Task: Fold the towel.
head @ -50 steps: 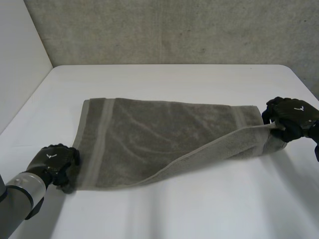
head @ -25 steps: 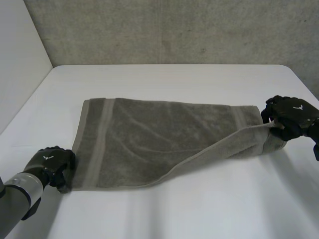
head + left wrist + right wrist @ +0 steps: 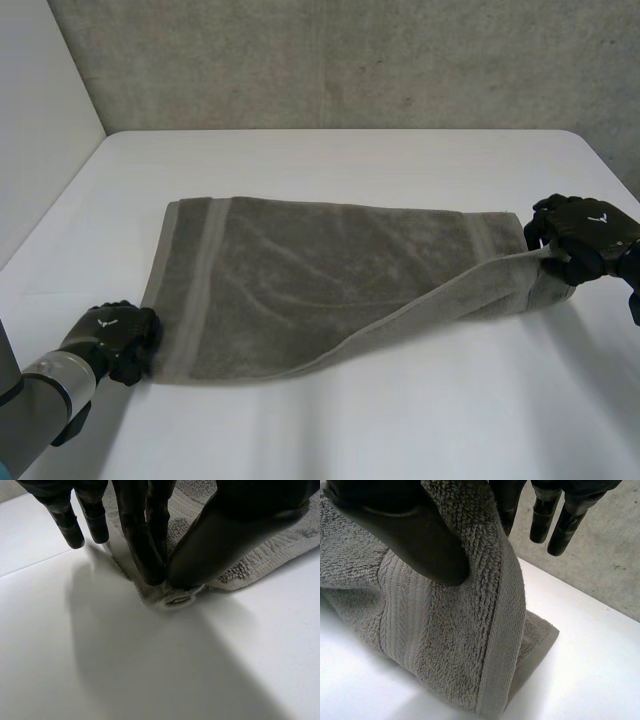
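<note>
Left hand (image 3: 112,338) pinching towel (image 3: 320,275) corner, right hand (image 3: 585,235) pinching lifted corner

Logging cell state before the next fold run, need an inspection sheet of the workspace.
Surface: white table, flat, no stains seen.
Job's things: grey terry towel spread on the table; its near edge rises off the table toward the robot's right side.
Clutter: nothing seen.
Hands: left hand pinches the towel's near left corner low at the table; right hand pinches the near right corner between thumb and fingers, lifted.
Cables: nothing seen.
Surroundings: grey concrete wall behind the table; pale side panel at the left.
</note>
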Tool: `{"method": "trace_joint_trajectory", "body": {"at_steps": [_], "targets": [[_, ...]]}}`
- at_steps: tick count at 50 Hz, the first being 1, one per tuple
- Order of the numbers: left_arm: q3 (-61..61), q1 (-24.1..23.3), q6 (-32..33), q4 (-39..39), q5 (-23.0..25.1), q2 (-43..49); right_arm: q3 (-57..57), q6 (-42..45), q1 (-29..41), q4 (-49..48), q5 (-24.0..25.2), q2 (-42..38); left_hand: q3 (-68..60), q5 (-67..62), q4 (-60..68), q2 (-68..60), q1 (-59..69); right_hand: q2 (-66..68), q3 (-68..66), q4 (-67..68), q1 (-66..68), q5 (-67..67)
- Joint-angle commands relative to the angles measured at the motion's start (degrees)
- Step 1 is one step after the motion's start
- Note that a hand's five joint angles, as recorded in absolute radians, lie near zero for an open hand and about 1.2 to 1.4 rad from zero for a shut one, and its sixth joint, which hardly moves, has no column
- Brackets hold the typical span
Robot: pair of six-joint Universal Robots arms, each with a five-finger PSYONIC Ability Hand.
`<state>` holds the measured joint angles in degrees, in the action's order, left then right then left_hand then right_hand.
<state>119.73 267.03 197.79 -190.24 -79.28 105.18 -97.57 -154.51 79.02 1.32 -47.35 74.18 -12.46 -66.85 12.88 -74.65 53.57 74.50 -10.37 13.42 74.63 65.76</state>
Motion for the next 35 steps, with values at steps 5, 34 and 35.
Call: {"method": "trace_joint_trajectory", "body": {"at_steps": [5, 34, 35], "targets": [[-0.72, 0.15, -0.57, 0.04, 0.53, -7.71, 0.10, -0.27, -0.36, 0.09, 0.06, 0.61, 2.46, -3.15, -2.88, -5.35, 26.43, 5.50, 0.37, -3.42, 5.37, 4.24], [1.12, 0.42, -0.13, 2.32, 0.80, -6.48, -0.78, 0.00, -1.77, 0.53, 1.47, 2.55, 2.46, 46.95, -2.88, 44.75, -23.68, 5.50, 0.37, -3.42, 5.37, 4.24], [1.12, 0.42, -0.13, 2.33, 0.80, -6.48, -0.78, 0.00, -1.77, 0.53, 1.47, 2.55, 2.46, 46.95, -2.88, 44.75, -23.68, 5.50, 0.37, -3.42, 5.37, 4.24]]}}
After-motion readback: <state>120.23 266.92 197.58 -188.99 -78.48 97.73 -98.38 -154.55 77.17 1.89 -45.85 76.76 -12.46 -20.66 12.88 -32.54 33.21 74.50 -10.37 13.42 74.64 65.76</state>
